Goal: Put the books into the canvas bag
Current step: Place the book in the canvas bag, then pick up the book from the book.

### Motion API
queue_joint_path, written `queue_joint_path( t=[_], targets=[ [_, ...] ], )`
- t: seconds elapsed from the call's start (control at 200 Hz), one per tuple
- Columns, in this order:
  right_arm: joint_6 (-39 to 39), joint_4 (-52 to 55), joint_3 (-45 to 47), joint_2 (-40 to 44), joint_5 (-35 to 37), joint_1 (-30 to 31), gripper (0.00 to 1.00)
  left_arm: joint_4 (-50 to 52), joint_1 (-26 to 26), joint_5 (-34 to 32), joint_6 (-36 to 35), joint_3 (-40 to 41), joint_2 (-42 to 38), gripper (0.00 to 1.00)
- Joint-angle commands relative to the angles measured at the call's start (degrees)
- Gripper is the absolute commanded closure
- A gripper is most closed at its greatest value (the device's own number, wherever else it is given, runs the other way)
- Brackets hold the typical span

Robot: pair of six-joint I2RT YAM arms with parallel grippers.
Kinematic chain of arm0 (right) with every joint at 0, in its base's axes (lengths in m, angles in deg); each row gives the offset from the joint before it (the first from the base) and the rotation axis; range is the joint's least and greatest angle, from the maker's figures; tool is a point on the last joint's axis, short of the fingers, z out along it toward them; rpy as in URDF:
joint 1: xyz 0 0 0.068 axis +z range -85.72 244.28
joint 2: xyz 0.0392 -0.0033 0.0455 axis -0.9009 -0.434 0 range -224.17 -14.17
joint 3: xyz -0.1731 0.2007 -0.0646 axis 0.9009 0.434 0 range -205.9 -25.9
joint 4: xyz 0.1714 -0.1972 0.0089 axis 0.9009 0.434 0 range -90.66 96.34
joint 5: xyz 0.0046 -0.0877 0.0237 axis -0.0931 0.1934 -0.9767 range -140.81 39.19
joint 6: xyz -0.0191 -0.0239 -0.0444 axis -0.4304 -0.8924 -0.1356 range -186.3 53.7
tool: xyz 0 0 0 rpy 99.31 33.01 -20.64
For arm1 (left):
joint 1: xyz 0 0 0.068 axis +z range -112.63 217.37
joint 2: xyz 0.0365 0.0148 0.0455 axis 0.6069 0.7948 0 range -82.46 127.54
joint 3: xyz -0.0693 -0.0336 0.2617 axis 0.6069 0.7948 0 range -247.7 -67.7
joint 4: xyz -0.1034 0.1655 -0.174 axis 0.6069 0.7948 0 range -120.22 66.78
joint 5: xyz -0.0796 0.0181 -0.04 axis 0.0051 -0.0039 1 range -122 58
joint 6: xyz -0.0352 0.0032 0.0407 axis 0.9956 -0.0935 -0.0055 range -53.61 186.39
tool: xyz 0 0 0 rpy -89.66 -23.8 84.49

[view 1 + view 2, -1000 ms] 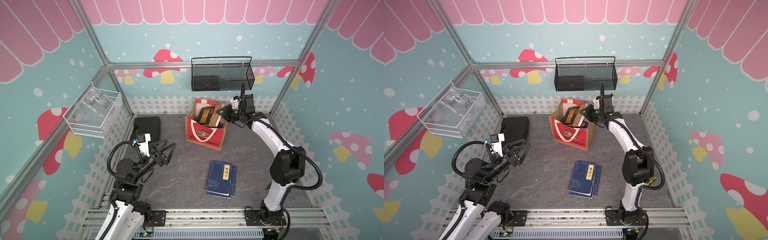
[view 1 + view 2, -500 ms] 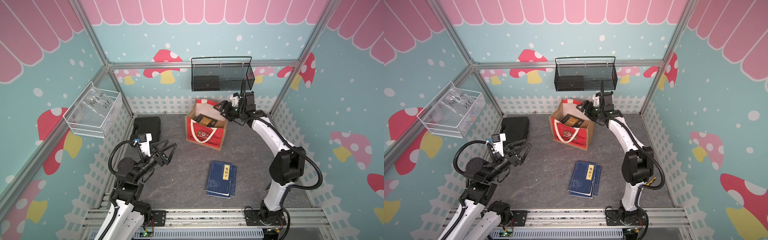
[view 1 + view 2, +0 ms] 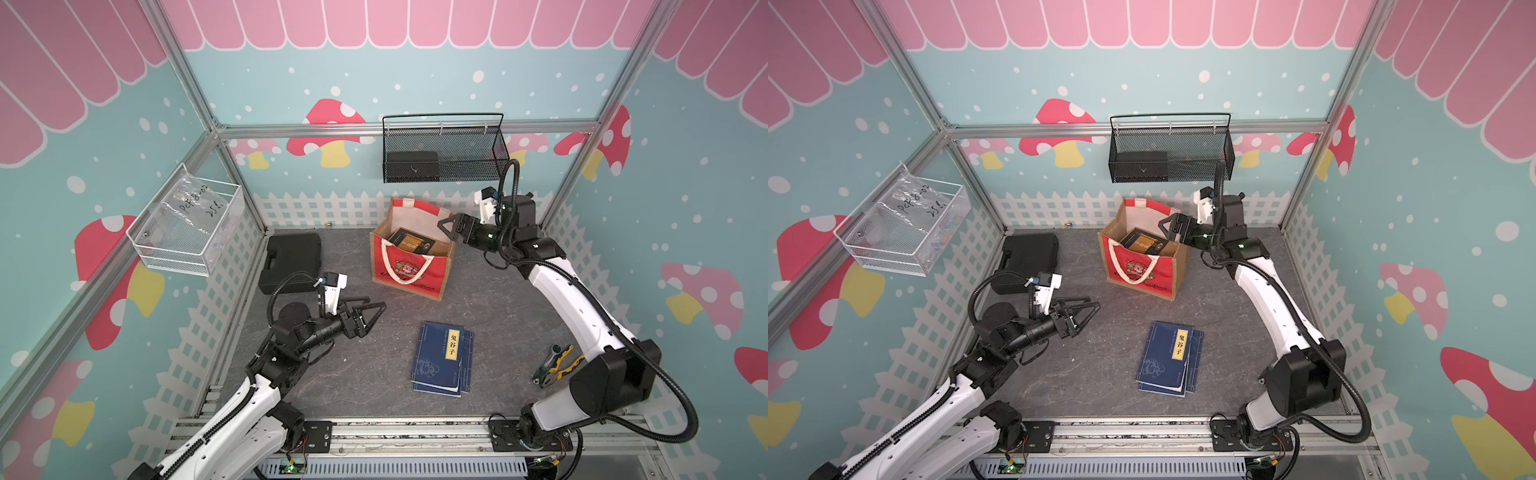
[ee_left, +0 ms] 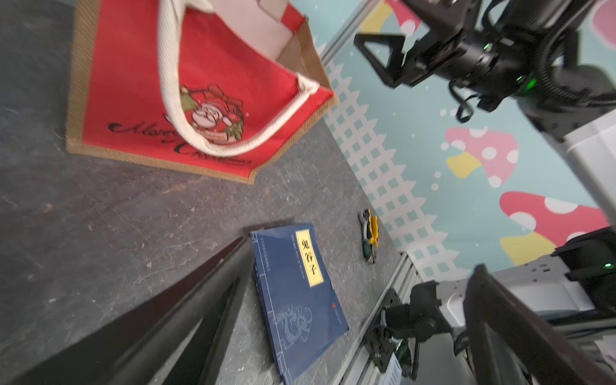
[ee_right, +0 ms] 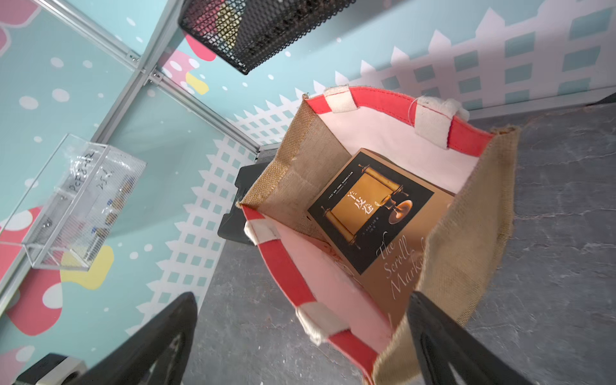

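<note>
Standing at the front rail, so closest first: a small pile of blue books (image 3: 442,357) lies flat on the grey floor, the top one with a yellow title strip and the ones beneath fanned out a little; off by the right arm's base there's a pair of yellow-and-black pliers (image 3: 552,365).

A bit further in, the left gripper (image 3: 376,302) hangs well above the floor, jaws spread wide with nothing in them, pointing toward the middle and well apart from the pile; behind that arm a closed black case (image 3: 291,259) sits near the fence.

Further back is the canvas bag (image 3: 409,266), upright, mouth open, red Santa panel facing me, one white handle flopped down the front; inside it a black-and-tan book (image 5: 376,213) with a gold scroll lies cover up, slanted across the bag; can't tell what's under it. The right gripper (image 3: 446,227) hovers just above the bag's rim on the jute side nearest its own arm, fingers wide apart and empty, clear of the book.

Up on the back wall hangs a black mesh basket (image 3: 442,153) with something dark in it.
</note>
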Motion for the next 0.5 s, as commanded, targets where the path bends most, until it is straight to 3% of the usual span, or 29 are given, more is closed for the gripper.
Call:
queue_joint_path(
  t=[0.0, 0.31, 0.495],
  targets=[
    [-5.8, 2.3, 7.8, 3.6, 2.1, 0.3, 0.01, -0.7, -3.3, -5.0, -2.1, 1.6, 3.0, 0.01],
    [-4.9, 0.5, 33.5, 14.4, 6.0, 0.9, 0.0, 1.8, -11.0, -11.5, -1.7, -1.5, 19.5, 0.02],
    [-1.3, -6.5, 47.6, 20.0, 3.2, 2.2, 0.01, 0.4, -15.2, -12.8, -2.6, -4.5, 29.7, 0.01]
  ],
)
